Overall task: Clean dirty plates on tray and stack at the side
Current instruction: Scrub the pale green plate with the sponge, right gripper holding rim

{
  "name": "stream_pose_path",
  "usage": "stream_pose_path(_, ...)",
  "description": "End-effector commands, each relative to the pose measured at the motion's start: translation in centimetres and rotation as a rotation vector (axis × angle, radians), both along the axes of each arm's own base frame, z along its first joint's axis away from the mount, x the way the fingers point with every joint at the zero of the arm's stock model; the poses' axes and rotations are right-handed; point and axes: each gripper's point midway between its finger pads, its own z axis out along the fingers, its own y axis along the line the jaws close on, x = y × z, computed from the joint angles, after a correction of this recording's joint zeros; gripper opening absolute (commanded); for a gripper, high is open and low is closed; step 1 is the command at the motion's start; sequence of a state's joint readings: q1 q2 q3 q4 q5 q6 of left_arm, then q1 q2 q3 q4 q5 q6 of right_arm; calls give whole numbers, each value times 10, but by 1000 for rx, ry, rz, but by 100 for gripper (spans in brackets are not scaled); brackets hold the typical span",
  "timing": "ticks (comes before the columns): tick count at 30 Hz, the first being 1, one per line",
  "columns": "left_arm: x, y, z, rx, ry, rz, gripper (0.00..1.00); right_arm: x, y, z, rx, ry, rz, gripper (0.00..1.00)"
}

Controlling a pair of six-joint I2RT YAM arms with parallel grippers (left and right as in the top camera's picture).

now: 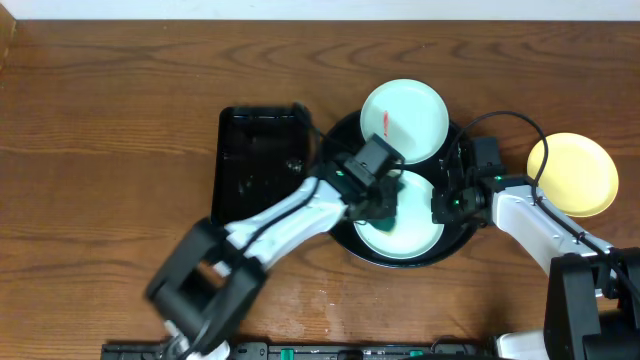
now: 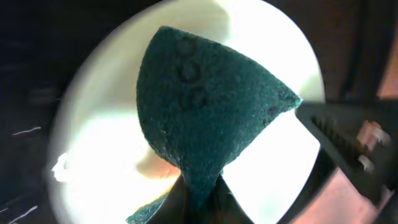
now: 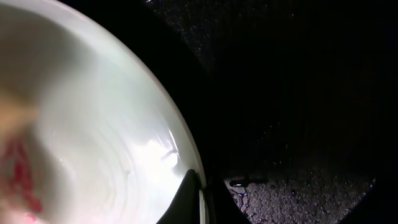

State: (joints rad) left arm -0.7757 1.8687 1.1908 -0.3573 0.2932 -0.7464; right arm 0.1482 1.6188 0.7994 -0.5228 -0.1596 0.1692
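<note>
The round black tray (image 1: pixel 340 232) holds a pale bluish-white plate (image 1: pixel 415 238). My left gripper (image 1: pixel 384 203) is shut on a dark green sponge (image 2: pixel 205 106) that presses on this plate (image 2: pixel 273 186), beside a faint red smear (image 2: pixel 163 167). My right gripper (image 1: pixel 443 208) is shut on the same plate's right rim (image 3: pixel 198 186); in the right wrist view the plate (image 3: pixel 93 124) shows a red smear (image 3: pixel 22 168). A second bluish-white plate (image 1: pixel 404 120) with a red smear (image 1: pixel 386 124) rests on the tray's far rim. A pale yellow plate (image 1: pixel 572 175) lies on the wood to the right.
A smaller rectangular black tray (image 1: pixel 262 160) stands just left of the round tray. The right arm's cable (image 1: pixel 510 118) loops between the far plate and the yellow plate. Brown wood-grain tabletop (image 1: pixel 110 130) spreads to the left and back.
</note>
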Motion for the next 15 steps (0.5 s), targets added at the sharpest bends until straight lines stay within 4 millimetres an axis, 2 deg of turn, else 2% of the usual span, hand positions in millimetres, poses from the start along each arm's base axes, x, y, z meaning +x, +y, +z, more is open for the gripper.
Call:
stream_pose_path(1, -13, -28, -16, -109, 130, 8, 8, -11, 3, -13, -2, 57, -1, 1)
stream_pose_path(4, -16, -27, -39, -78, 161, 7, 7, -11, 4, -13, -3, 57, 1, 1)
stream_pose_path(7, -17, 0, -64, 44, 198, 59, 7, -11, 4, -13, -3, 58, 1, 1)
stream_pose_path(9, -12, 36, -76, 196, 181, 126, 7, -12, 4, -13, -3, 59, 1, 1)
stream_pose_path(11, -5, 73, -80, 356, 144, 185, 7, -12, 4, -13, -3, 61, 1, 1)
stream_pose_path(15, 8, 123, -68, 589, 82, 249, 7, -12, 4, -13, -4, 61, 1, 1)
